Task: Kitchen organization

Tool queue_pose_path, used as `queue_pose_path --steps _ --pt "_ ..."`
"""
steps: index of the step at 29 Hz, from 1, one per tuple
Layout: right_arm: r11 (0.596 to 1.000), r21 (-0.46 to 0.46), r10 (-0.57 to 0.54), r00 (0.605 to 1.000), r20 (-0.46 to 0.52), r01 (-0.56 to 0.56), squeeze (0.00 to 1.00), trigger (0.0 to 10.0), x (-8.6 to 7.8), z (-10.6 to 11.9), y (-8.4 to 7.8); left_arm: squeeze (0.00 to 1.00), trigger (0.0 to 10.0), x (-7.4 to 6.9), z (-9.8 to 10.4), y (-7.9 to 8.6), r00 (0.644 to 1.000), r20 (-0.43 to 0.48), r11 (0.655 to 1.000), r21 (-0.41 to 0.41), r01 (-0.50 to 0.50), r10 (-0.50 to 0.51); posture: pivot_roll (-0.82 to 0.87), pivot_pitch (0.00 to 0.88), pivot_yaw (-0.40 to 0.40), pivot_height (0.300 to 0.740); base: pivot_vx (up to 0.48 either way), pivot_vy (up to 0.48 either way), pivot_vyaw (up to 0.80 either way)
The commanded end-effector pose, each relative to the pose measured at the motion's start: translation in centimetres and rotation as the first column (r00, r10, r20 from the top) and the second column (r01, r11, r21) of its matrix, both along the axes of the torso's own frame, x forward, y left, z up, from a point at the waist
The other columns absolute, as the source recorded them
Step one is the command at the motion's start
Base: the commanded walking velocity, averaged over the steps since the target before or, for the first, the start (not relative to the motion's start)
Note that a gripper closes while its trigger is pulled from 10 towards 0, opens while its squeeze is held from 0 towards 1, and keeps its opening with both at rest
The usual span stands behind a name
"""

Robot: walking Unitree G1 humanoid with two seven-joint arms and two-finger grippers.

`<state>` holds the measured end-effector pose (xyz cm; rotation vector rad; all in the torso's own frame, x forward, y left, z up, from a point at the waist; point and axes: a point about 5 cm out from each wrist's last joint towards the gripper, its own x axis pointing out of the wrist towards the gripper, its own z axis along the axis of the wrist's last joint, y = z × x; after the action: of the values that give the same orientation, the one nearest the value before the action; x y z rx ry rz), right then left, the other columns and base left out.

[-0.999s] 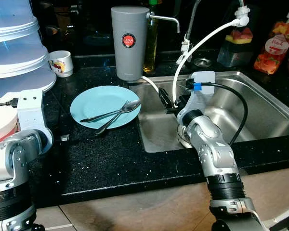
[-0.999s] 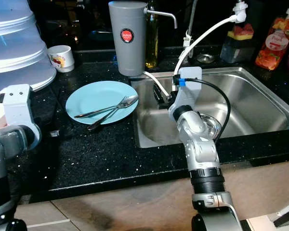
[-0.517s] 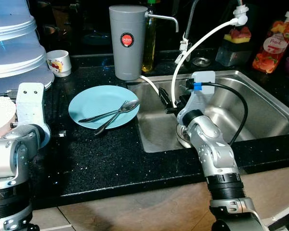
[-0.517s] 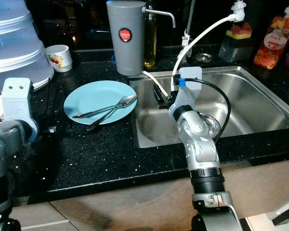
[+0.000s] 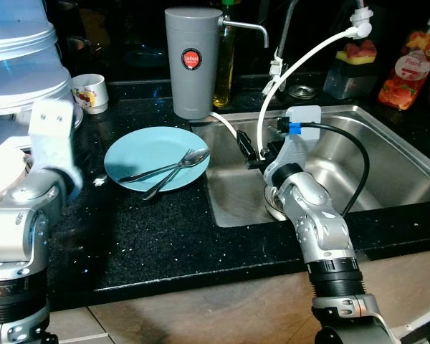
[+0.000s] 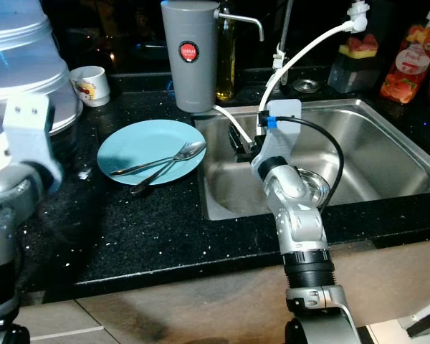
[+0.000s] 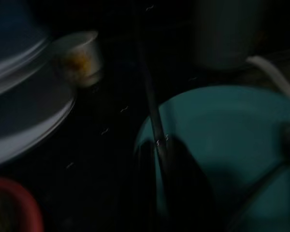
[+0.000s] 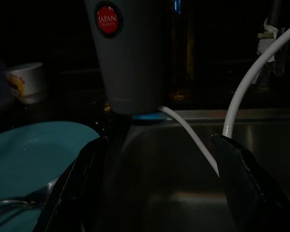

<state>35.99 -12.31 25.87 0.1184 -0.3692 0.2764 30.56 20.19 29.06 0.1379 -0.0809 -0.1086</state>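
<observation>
Since the round light-blue plate [image 5: 156, 158] at 11 o'clock on the black speckled counter [image 5: 165, 236] carries a metal fork and spoon [image 5: 166, 169], tidying looks barely begun; a long thin dark stick is gripped. Right gripper [image 8: 159, 188] hangs over the steel sink [image 5: 387, 168] at 1 o'clock, black fingers [image 8: 241, 183] spread apart, empty. Left gripper: holding the stick. Obstacles: grey cylindrical water filter [image 5: 192, 61], white hose [image 5: 301, 64], white printed cup [image 5: 90, 94] at 10 o'clock, stacked translucent plastic containers [image 5: 21, 64].
</observation>
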Motion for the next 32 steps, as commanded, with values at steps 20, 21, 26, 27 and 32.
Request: queue_pose_path --steps 20,21,26,27,32 --pt "0.784 0.472 0.383 0.913 0.141 -0.402 1.0 10.0 -2.3 4.2 2.9 0.0 0.0 -2.8 -1.4 -6.8 0.785 0.087 0.782 -0.069 0.619 -0.614 -0.01 0.052 0.007 0.74 0.0 0.0 0.0" --pt "0.76 0.461 0.441 0.884 0.152 -0.458 0.05 10.0 -2.9 4.4 3.8 0.0 0.0 -3.0 -1.7 -7.4 0.754 0.088 0.749 -0.087 0.656 -0.651 -0.01 0.046 0.007 0.74 0.0 0.0 0.0" --pt "0.708 0.447 0.53 0.83 0.175 -0.547 0.0 10.0 -3.8 4.9 4.9 0.0 0.0 -3.0 -2.4 -8.0 0.726 0.083 0.718 -0.11 0.688 -0.683 -0.02 0.039 0.01 0.74 0.0 0.0 0.0" --pt "0.694 0.438 0.555 0.812 0.18 -0.571 0.0 10.0 -4.1 5.1 5.1 0.0 0.0 -2.9 -2.6 -8.0 0.722 0.079 0.713 -0.114 0.692 -0.687 -0.02 0.035 0.01 0.74 0.0 0.0 0.0" --pt "0.722 0.376 0.574 0.806 0.143 -0.581 0.0 10.0 -4.4 4.8 5.7 0.0 0.0 -3.1 -3.0 -8.4 0.697 0.068 0.688 -0.118 0.716 -0.714 -0.02 0.029 0.011 0.74 0.0 0.0 0.0"
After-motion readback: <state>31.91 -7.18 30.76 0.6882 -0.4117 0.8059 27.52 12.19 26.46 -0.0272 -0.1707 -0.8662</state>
